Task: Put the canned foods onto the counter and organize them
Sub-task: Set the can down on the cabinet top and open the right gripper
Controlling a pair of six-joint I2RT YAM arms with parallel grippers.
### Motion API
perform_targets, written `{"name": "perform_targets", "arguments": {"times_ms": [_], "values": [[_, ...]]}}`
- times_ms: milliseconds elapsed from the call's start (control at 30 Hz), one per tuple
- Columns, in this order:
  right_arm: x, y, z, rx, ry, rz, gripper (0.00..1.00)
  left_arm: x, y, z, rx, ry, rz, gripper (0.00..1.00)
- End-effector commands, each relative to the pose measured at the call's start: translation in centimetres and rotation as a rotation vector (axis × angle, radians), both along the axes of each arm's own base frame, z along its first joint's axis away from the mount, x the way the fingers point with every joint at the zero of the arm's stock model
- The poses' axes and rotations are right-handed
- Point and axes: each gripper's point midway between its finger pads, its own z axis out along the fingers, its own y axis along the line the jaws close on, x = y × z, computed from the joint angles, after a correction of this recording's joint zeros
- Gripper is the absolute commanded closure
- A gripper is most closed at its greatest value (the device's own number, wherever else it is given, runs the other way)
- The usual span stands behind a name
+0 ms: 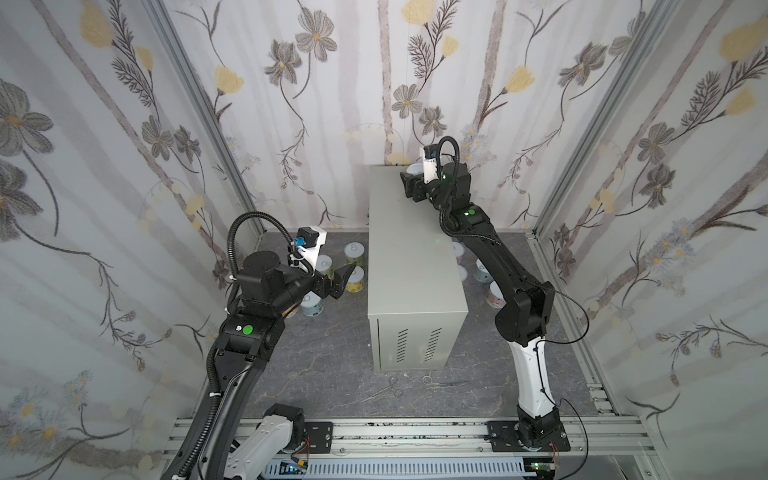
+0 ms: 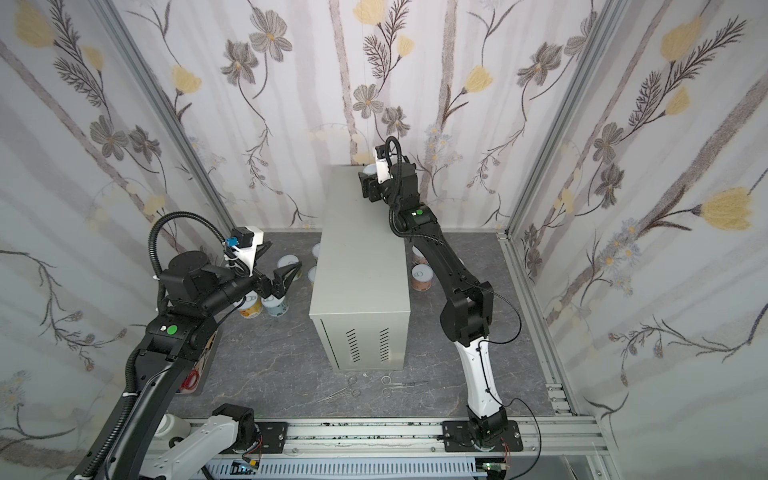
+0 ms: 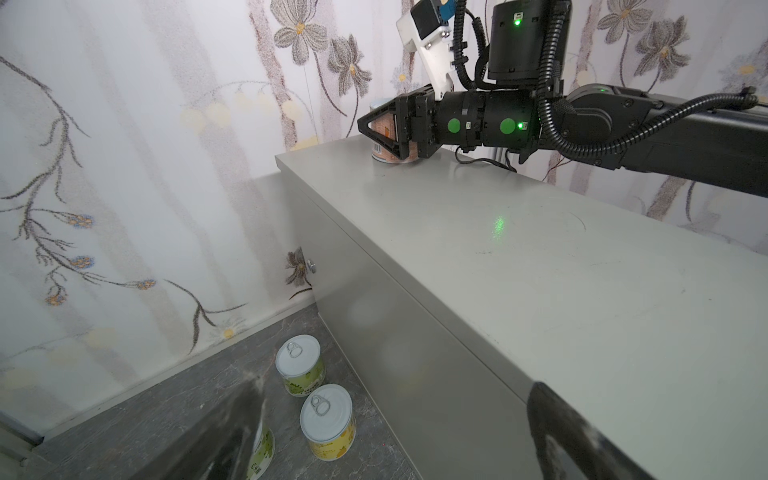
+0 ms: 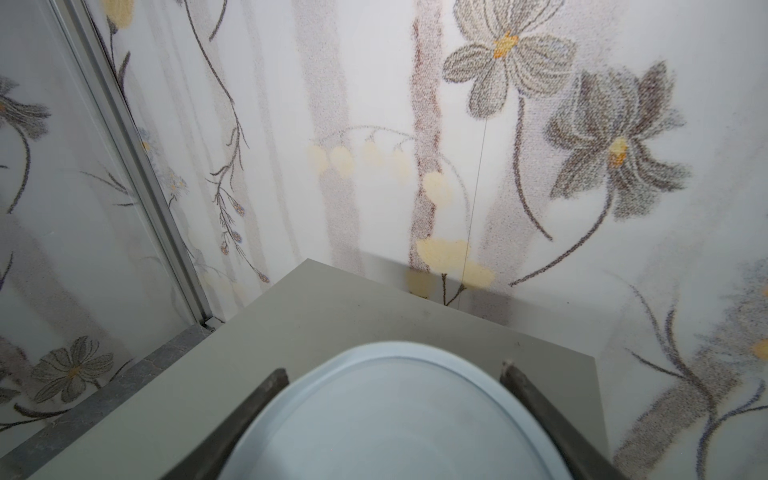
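Can [image 3: 388,157] on counter [image 3: 498,249] half-hidden between right jaws.

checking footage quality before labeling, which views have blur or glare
Right wrist view: the can between the right fingers sits close and out of focus, wallpaper sharper. Left wrist view: the left fingers blur darkly, a green glint on the counter. Both top views: sharp, evenly lit.

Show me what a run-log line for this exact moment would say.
stage: placing | right gripper straddles orange-labelled can on counter, grip unclear | left gripper open, empty, above floor cans
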Motion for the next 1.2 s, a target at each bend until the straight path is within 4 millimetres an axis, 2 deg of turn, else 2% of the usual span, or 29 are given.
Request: {"name": "perform_targets", "arguments": {"times_ms": [0, 233, 367, 667, 800, 967, 1167], "values": [[0.0, 0.3, -4.7, -0.06, 0.146, 0.019, 0.19, 0.0, 0.1, 0.1, 0.007, -0.012, 0.005, 0.0], [-0.3, 0.3, -4.6, -0.068, 0.149, 0.023, 0.12, -0.2, 0.4, -0.2, 0.001, -0.006, 0.022, 0.0], [-0.6, 0.3, -3.8, -0.066, 0.136, 0.034, 0.01, -0.4, 0.7, -0.3, -0.002, -0.002, 0.041, 0.0], [-3.3, -0.4, 0.9, -0.048, 0.089, 0.064, 0.0, 0.2, 4.0, -0.8, -0.036, 0.025, 0.252, 0.0], [-5.2, -1.0, 2.7, -0.065, 0.086, 0.086, 0.0, 0.7, 5.0, -2.2, -0.039, 0.065, 0.32, 0.0], [-6.4, -1.4, 4.0, -0.08, 0.073, 0.1, 0.0, 1.7, 5.5, -4.6, -0.002, 0.141, 0.357, 0.0], [-9.4, -3.0, 5.0, -0.088, 0.083, 0.096, 0.0, 2.6, 8.2, -8.2, -0.017, 0.247, 0.538, 0.0]]}}
